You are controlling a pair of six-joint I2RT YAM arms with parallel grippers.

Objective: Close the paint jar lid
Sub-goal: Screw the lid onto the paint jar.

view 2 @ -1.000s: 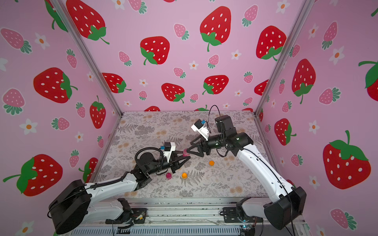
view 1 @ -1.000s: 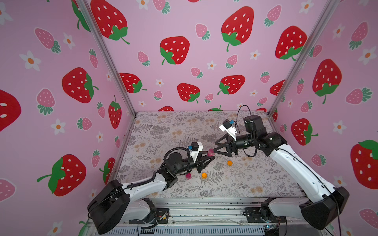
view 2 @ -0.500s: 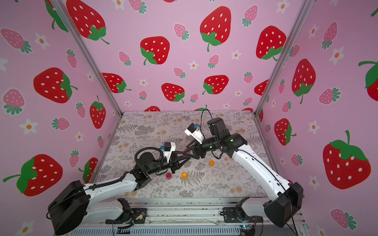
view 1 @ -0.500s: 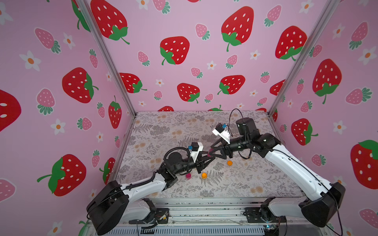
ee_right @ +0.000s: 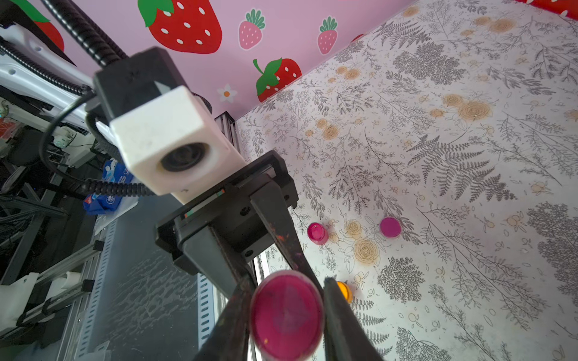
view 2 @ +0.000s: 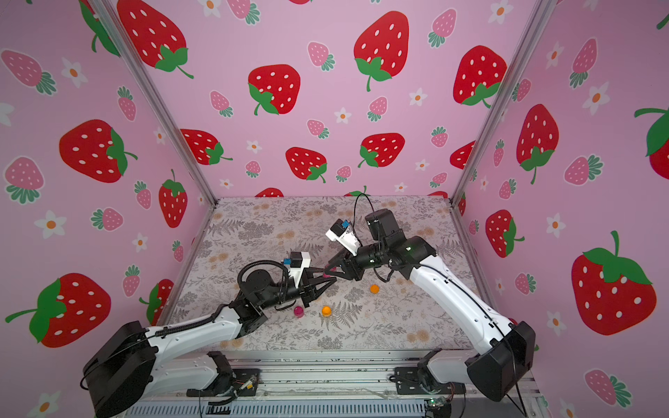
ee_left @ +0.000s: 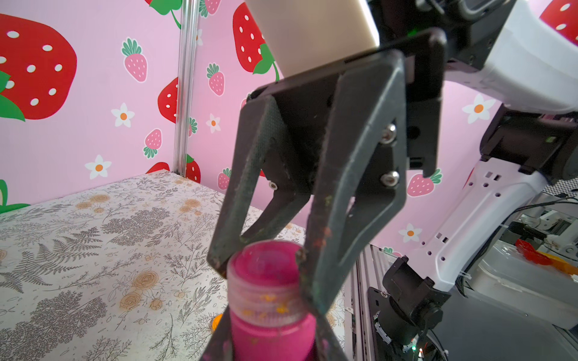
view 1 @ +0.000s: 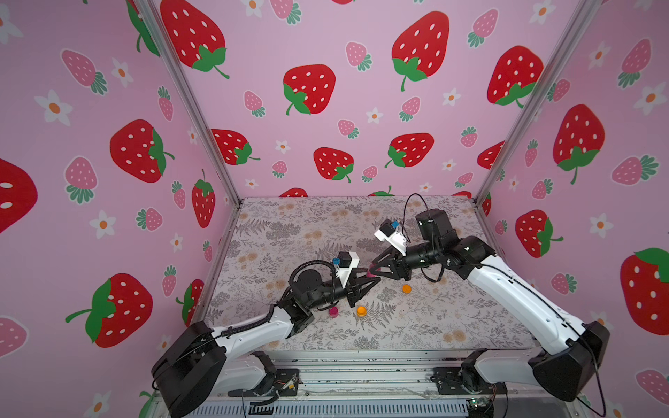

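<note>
The paint jar [ee_left: 272, 334], a small magenta pot, is held above the mat with my left gripper [ee_left: 272, 347] shut on its body. The lid [ee_left: 266, 275] sits on the jar's mouth. In the right wrist view it shows as a round pink disc [ee_right: 286, 315]. My right gripper [ee_right: 286, 328] comes in from the opposite side, its fingers [ee_left: 316, 272] pressed against the lid's rim on both sides. In both top views the two grippers meet tip to tip at the jar [view 1: 371, 272] [view 2: 327, 273], over the middle of the mat.
On the floral mat [view 1: 311, 231] below lie another magenta pot [view 1: 333, 311] [ee_right: 317, 233], a pot with a purplish top [ee_right: 390, 227] and two orange pots [view 1: 361, 310] [view 1: 406, 288]. Strawberry-print walls enclose the mat on three sides.
My right gripper has moved left onto the jar and its jaws have closed from wide apart onto the lid. The left gripper has kept the jar still.
</note>
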